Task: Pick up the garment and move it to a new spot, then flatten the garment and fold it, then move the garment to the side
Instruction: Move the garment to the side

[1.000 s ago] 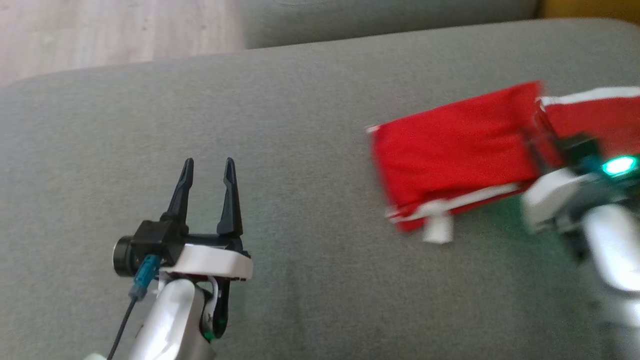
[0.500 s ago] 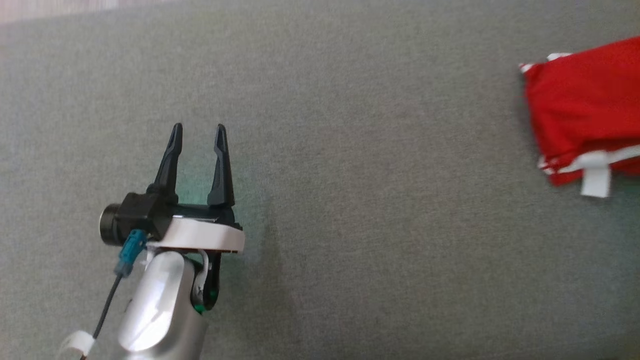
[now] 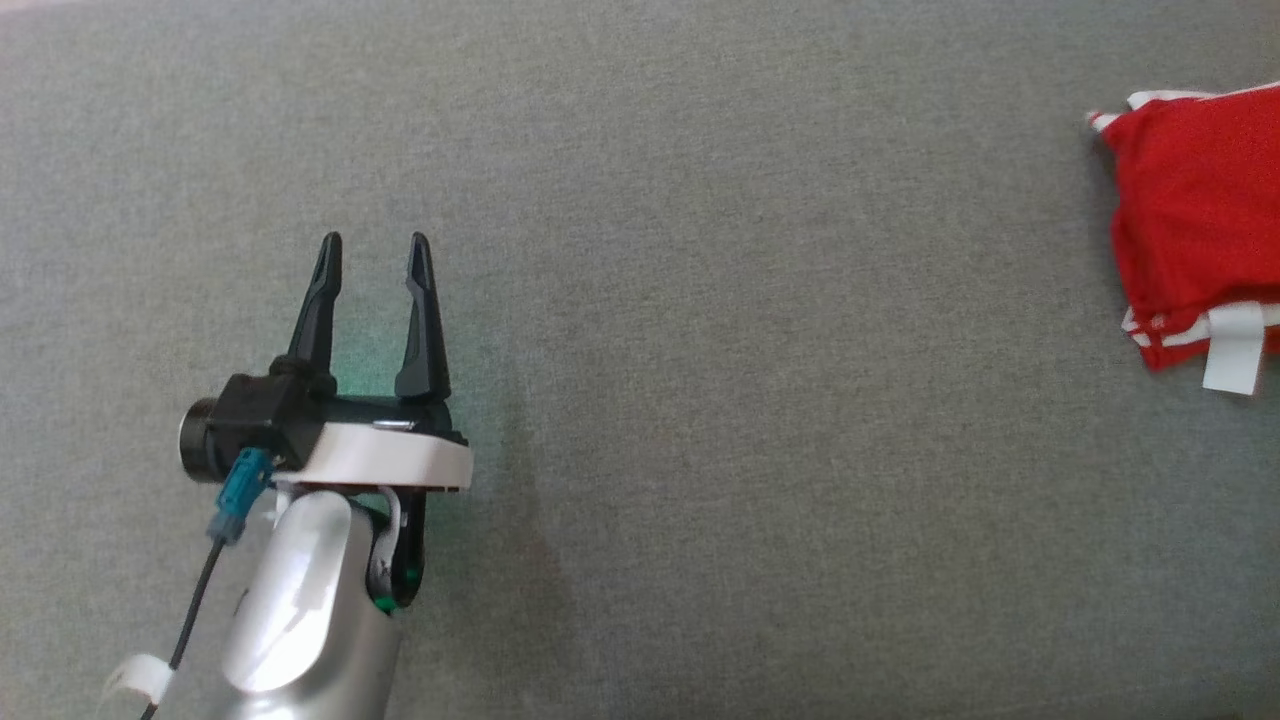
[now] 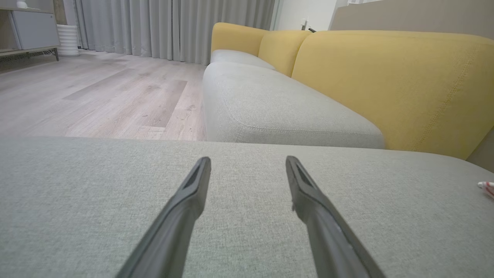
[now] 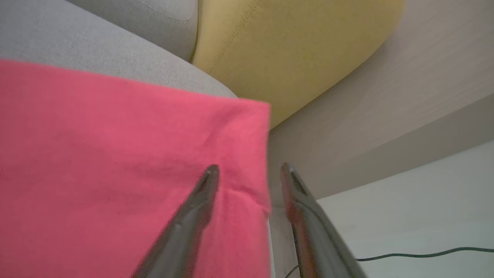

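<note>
We find the garment (image 3: 1190, 210) folded flat at the right edge of the seat cushion (image 3: 750, 420); we judge the last step, moving it aside, all but complete. The right gripper (image 5: 249, 167) hovers over one edge of it, fingers parted, holding nothing; the left gripper (image 3: 374, 242) stands spread and empty toward the cushion's left; next, the right arm must lift clear without snagging the cloth.

No writing can be read. The white tag (image 3: 1233, 348) on the garment (image 3: 1195, 220) looks blank at this size.
</note>
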Tool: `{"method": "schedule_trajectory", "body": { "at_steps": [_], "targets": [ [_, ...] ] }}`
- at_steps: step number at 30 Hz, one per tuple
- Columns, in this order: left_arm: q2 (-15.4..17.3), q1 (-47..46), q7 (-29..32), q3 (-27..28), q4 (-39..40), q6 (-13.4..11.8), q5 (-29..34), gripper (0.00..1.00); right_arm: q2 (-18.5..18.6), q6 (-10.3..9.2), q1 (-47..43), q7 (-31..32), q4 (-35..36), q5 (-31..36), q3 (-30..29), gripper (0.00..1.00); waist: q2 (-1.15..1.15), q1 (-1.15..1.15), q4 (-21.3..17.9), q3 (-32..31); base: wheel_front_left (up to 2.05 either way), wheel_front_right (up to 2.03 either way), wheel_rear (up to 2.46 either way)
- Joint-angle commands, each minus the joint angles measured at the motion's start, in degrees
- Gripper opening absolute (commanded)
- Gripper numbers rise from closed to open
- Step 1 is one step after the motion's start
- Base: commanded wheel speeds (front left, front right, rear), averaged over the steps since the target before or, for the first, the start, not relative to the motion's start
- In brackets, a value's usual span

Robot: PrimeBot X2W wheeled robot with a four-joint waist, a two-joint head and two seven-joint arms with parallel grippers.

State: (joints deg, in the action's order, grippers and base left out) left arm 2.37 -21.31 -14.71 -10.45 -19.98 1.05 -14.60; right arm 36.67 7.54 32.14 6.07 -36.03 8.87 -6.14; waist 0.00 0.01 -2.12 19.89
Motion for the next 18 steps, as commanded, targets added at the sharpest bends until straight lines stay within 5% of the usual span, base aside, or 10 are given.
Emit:
{"method": "schedule_trajectory", "body": {
  "at_steps": [1,10,18],
  "targets": [
    [0.51,-1.70,-0.29,2.09,1.54,0.18,0.42,1.00,0.94,-0.05,0.33,-0.80,2.74,0.65,-0.11,1.00,0.00,-0.01,-0.21,-0.64,0.00,0.00,0.00],
    [0.51,-0.61,-0.29,1.87,1.46,-0.16,-0.57,1.00,-5.11,-0.05,-0.57,-1.88,11.90,-0.31,0.86,1.00,0.00,-0.01,-0.22,-5.79,0.00,0.00,0.00],
    [0.51,2.29,-0.29,1.39,2.47,-1.00,-1.19,1.00,-16.28,-0.05,-3.99,-2.45,25.52,-6.51,1.69,1.00,0.00,-0.01,1.31,-12.71,0.00,0.00,0.00]
  ]
}}
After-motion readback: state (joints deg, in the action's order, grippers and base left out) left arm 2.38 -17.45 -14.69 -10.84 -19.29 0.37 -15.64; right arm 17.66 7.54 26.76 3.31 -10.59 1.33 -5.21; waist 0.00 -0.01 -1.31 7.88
